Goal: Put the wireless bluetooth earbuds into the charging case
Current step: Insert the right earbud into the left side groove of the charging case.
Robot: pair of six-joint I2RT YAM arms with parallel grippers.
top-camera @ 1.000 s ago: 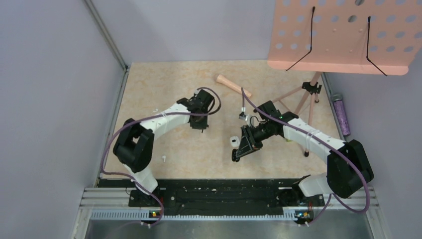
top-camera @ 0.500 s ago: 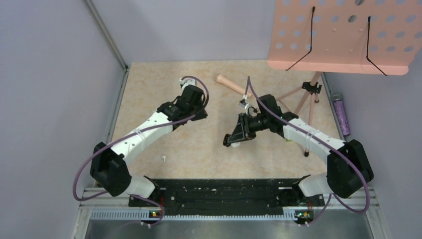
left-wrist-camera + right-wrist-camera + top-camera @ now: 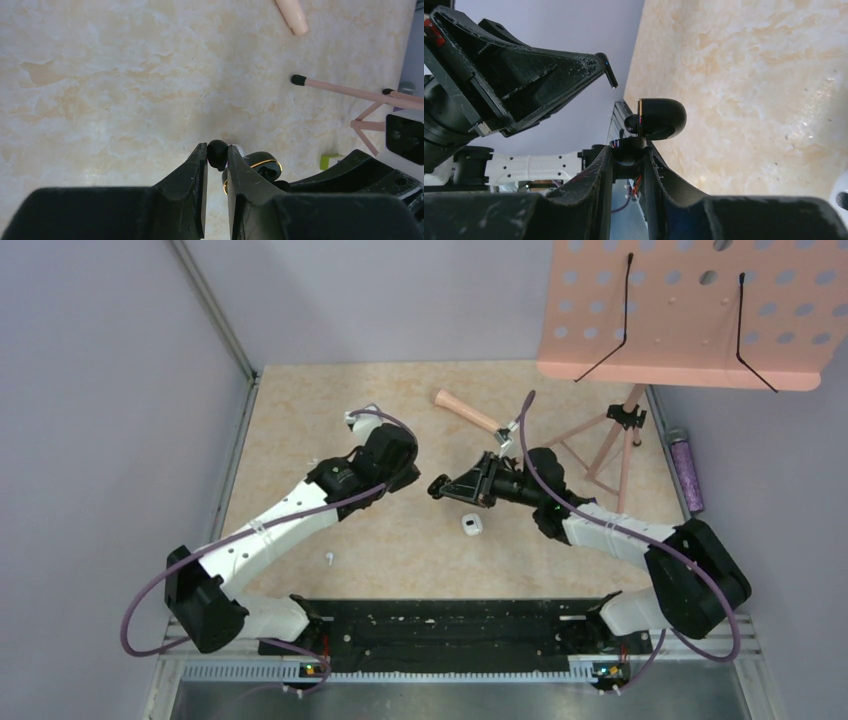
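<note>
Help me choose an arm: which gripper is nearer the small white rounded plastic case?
Right. The right gripper hovers beyond and left of the white case; left gripper farther left.

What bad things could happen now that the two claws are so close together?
1. The right claw pinches a black, gold-ringed piece by only a small part of it. The piece might slip out and drop.
2. The left claw is almost tip to tip with the right one, so they might bump.
3. A tiny white earbud lies loose by the left arm. A swing of that arm could flick it away.
</note>
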